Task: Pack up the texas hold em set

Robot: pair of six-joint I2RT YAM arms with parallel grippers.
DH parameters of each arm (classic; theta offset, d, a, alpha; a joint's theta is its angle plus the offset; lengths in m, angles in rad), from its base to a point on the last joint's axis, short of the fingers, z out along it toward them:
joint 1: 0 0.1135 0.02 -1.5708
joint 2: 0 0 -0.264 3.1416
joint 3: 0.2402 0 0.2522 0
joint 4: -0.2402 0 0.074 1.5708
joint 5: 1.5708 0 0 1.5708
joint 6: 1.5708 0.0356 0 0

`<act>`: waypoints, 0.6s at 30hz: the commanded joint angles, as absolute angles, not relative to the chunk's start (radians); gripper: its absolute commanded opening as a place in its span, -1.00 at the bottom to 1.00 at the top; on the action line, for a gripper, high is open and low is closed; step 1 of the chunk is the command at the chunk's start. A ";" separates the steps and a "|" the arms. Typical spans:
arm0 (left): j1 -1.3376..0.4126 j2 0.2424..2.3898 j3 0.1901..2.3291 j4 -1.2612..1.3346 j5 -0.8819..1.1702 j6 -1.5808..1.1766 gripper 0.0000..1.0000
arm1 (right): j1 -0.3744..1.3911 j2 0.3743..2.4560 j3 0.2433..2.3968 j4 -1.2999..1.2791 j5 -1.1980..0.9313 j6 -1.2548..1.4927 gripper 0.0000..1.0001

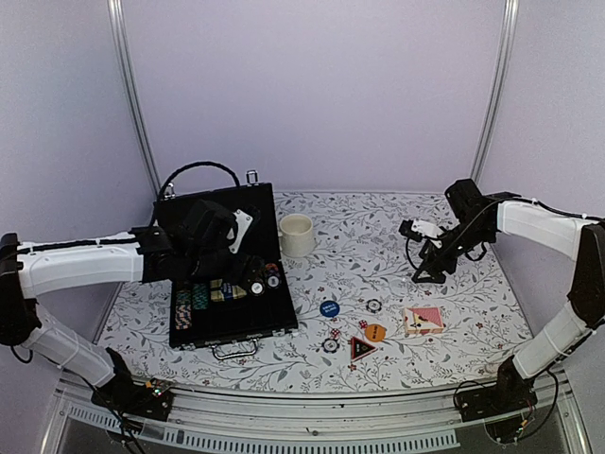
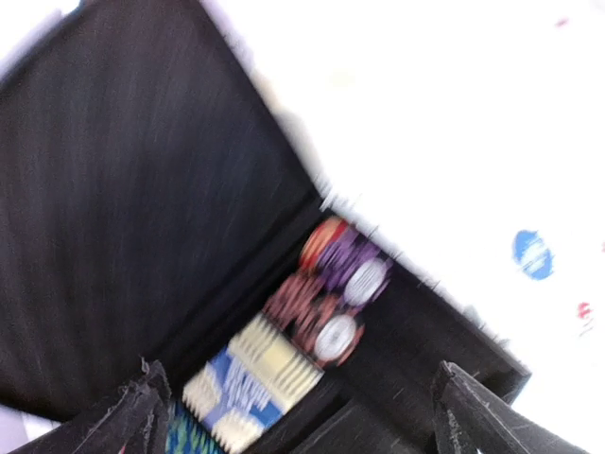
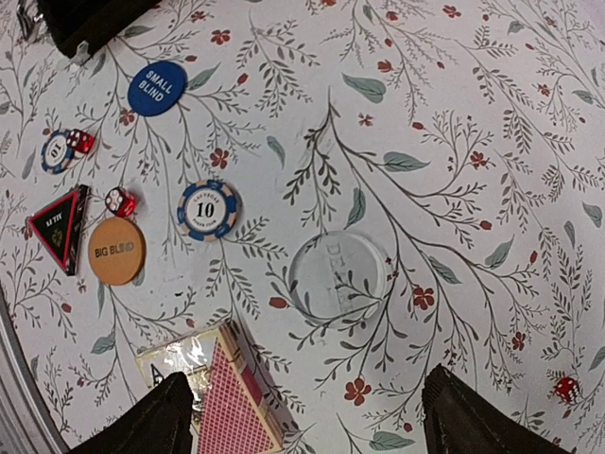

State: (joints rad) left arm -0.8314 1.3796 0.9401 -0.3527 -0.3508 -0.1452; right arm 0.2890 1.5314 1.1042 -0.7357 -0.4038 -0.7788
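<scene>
right wrist shows red card deck (image 3: 232, 402) near clear round button (image 3: 337, 274).

A robot lab booth, folks: plain pale walls (image 1: 312, 85), metal poles (image 1: 134, 95) in the far corners. The white left arm (image 1: 76, 265) and right arm (image 1: 541, 222) are bolted to a metal rail (image 1: 312, 416) along the near edge of a flower-patterned table (image 1: 378, 241).

A cream mug (image 1: 297, 235) stands upright on the floral-patterned table (image 1: 378, 251).
</scene>
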 commanded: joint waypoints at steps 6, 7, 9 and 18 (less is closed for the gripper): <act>-0.891 1.416 1.138 -0.058 -0.349 0.037 0.94 | 0.334 1.482 1.049 -0.906 -0.289 -1.058 0.65; -0.888 1.429 1.151 -0.035 -0.377 0.020 0.94 | 0.346 1.481 1.034 -0.898 -0.266 -1.065 0.65; -0.884 1.466 1.162 0.042 -0.408 0.026 0.94 | 0.375 1.482 0.992 -0.875 -0.205 -1.073 0.65; -0.877 1.529 1.102 0.231 -0.334 0.249 0.94 | 0.460 1.497 0.904 -0.785 -0.113 -1.070 0.93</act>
State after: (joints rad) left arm -0.8806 1.5562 1.1110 0.1398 -0.3603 0.1921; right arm 0.4522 1.5009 0.8959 -0.8143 -0.1360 -1.0630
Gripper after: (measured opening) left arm 0.971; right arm 0.954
